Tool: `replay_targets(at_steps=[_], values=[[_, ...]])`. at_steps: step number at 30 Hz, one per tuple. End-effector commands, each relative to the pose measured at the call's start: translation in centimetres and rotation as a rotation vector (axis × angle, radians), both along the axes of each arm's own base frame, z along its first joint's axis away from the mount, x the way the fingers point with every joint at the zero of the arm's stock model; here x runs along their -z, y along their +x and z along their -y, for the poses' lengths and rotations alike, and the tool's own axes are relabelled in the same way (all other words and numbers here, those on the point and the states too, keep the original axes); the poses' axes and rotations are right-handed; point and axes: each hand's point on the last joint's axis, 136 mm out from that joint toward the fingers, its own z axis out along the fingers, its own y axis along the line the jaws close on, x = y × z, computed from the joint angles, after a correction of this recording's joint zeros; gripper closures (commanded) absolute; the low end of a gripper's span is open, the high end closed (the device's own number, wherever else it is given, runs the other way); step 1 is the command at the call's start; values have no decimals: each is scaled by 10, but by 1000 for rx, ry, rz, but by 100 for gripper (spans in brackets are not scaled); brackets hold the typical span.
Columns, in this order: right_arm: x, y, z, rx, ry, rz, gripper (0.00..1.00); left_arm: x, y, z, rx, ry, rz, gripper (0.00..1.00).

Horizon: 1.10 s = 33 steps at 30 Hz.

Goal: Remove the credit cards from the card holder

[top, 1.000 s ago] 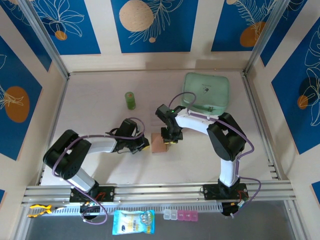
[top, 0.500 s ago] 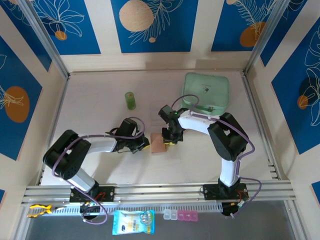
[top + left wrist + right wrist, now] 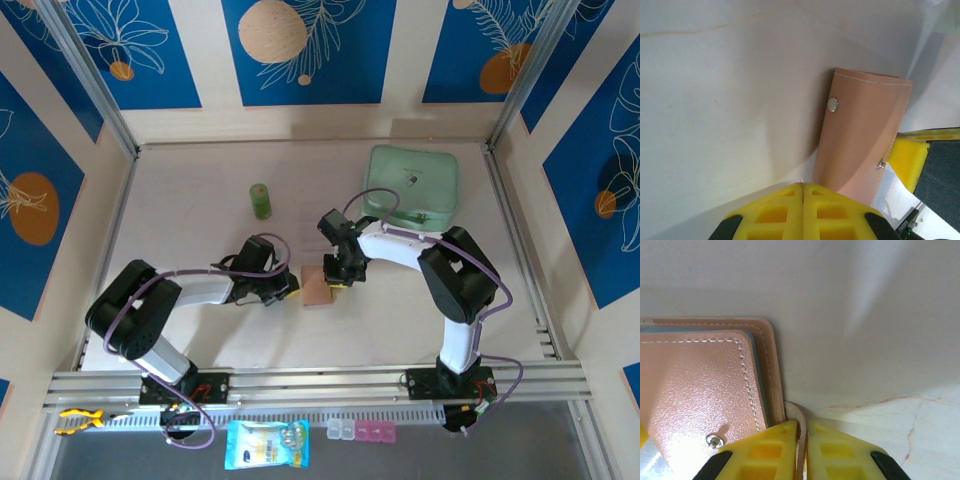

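Two arms met near the middle of the pale table (image 3: pixel 200 330), one on each side of the salmon-tan card holder (image 3: pixel 317 292). It lay flat and folded, tan face up, well apart from the mint-green pouch (image 3: pixel 412 185) and the small green bottle (image 3: pixel 260 200) farther back. From overhead, its long axis ran roughly from the arms' side toward the far wall. From the left wrist it stretched away from the fingertips, its stitched short end farthest off and a metal snap (image 3: pixel 832 104) near its left edge. The left gripper (image 3: pixel 803 188) had its yellow pads pressed together with nothing between them, just beside the holder's near end. The right gripper (image 3: pixel 801 429) was closing on a thin tan leaf at the holder's corner, where a grey-blue inner edge showed beneath the top flap.
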Motion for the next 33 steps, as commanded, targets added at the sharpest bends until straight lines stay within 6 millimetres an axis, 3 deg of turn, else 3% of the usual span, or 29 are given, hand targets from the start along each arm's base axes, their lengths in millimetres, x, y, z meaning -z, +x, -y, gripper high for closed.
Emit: replay_targets(at_steps=[1, 11, 20, 28, 33], values=[[-14, 0, 2, -16, 11, 27, 89, -23, 10, 8, 26, -21, 79, 100], [-48, 3, 21, -53, -59, 100, 90, -48, 21, -5, 37, 53, 181, 95], [-80, 3, 17, -87, -33, 144, 90, -74, 31, -28, -1, 86, 267, 91], [-99, -1, -20, -190, 27, 169, 90, -87, 31, -44, -24, 103, 305, 88], [-108, -8, -46, -289, 40, 186, 90, -86, 29, -43, -13, 88, 300, 88]])
